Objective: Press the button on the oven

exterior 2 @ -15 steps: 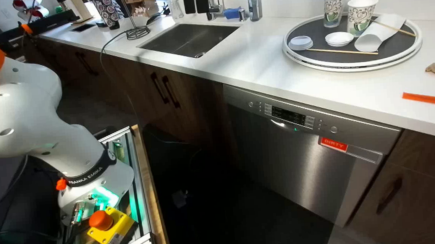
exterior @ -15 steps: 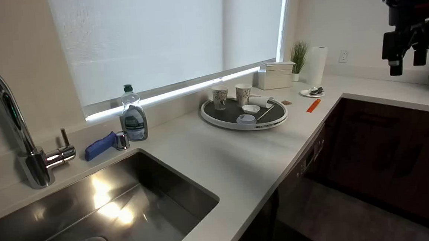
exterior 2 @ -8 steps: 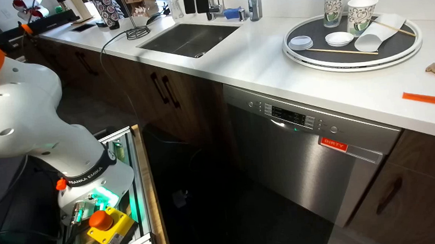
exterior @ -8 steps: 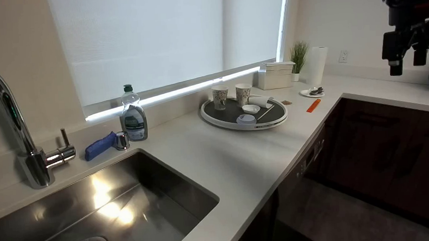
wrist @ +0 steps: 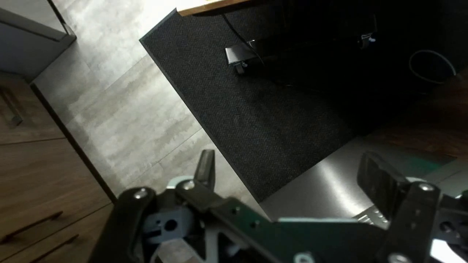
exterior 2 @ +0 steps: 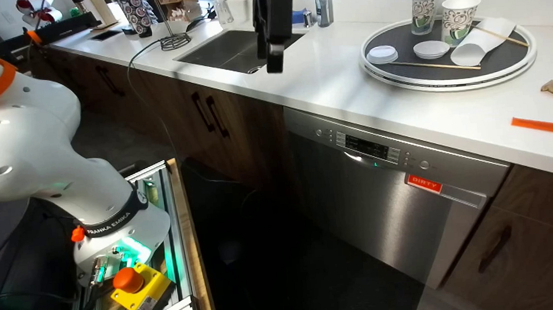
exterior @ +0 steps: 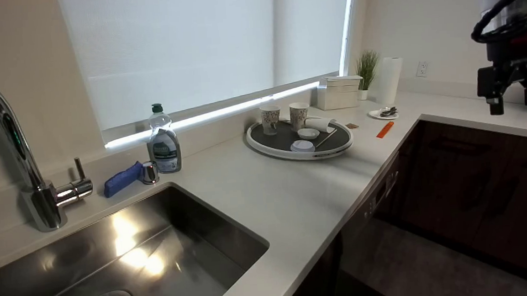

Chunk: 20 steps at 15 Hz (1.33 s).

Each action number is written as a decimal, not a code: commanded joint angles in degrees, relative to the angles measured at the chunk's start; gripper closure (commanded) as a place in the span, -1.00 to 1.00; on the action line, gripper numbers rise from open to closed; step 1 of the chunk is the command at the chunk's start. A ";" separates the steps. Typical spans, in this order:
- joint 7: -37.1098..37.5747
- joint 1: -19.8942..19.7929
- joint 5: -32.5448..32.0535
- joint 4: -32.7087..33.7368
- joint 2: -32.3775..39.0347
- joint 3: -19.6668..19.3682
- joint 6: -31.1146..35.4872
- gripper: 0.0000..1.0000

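On the white counter [exterior: 266,198], a round tray [exterior 2: 446,76] and a green-capped bottle [exterior: 165,149] sat near the back edge. An orange strip [exterior: 385,130] and a plate [exterior: 375,114] lay near the inner corner; a cream box [exterior: 340,95] and a paper roll [exterior: 391,80] stood toward the back corner.

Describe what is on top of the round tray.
Two upright patterned cups, two pale lid-like discs, a white roll and two thin sticks. The round tray directly beneath them is only partly covered.
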 commanded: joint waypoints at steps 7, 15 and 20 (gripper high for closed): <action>-8.55 -2.37 -1.40 -3.54 12.62 -4.17 20.61 -1.00; -9.17 -2.46 -0.14 -3.18 14.30 -4.01 22.76 -1.00; -13.61 -2.10 -5.69 -7.14 14.39 -3.45 34.19 -0.97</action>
